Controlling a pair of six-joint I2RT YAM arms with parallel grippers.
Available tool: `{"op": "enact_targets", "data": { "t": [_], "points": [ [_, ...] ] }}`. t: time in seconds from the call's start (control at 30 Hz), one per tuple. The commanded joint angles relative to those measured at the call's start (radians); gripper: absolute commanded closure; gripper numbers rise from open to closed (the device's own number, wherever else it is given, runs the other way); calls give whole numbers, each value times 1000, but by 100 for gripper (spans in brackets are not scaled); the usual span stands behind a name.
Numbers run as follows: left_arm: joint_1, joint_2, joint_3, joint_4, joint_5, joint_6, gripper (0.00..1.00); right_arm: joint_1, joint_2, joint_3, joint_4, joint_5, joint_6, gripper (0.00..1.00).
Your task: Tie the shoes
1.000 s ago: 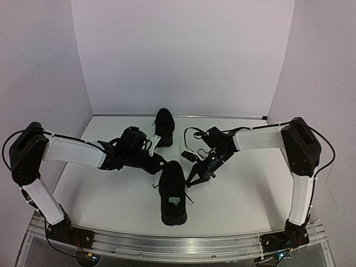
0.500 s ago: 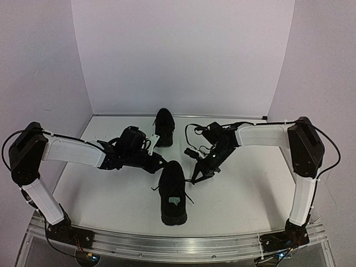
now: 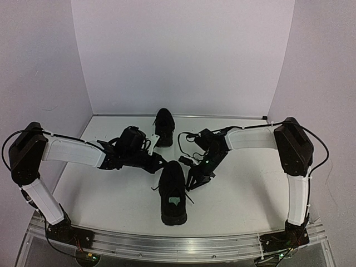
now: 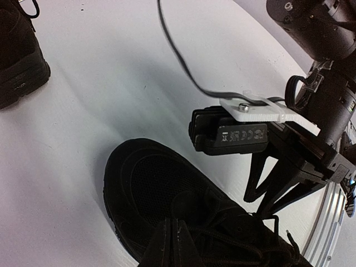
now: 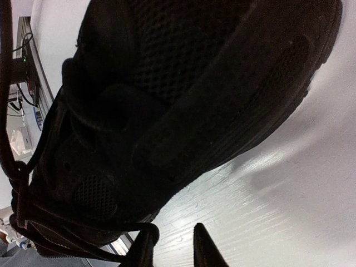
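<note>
Near shoe (image 3: 172, 192) lies on the bench (image 3: 239, 189) between the two arms, toe towards the back wall. A pale label (image 3: 174, 201) shows inside its opening. A thin lace (image 3: 154, 188) trails off its left side. Far shoe (image 3: 163, 127) lies well apart, near the back wall.

Right gripper (image 3: 193, 181) is low, just beside the near shoe's right flank. In the right wrist view its fingertips (image 5: 203, 247) stand apart over bare bench.

Left gripper (image 3: 158, 163) is at the near shoe's toe. Its fingers merge with the black upper in the left wrist view, so I cannot tell whether they are apart or together. Black on black hides the lacing detail.
</note>
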Motion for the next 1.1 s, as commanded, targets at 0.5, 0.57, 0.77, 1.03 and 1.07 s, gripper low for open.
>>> {"op": "enact_targets", "data": {
  "t": [0.5, 0.57, 0.77, 1.03, 1.07],
  "points": [
    [8, -18, 21, 12, 9, 16, 100, 2, 59, 35, -5, -86, -24, 85],
    [8, -18, 22, 10, 6, 15, 100, 3, 58, 29, -7, -46, -13, 91],
    [15, -36, 11, 2, -14, 10, 100, 2, 29, -13, -20, 44, 6, 99],
    [32, -83, -12, -2, -61, 8, 100, 2, -6, -65, -26, 93, 14, 100],
    [34, -87, -14, -3, -65, 8, 100, 2, -9, -68, -27, 99, 15, 100]
  ]
}}
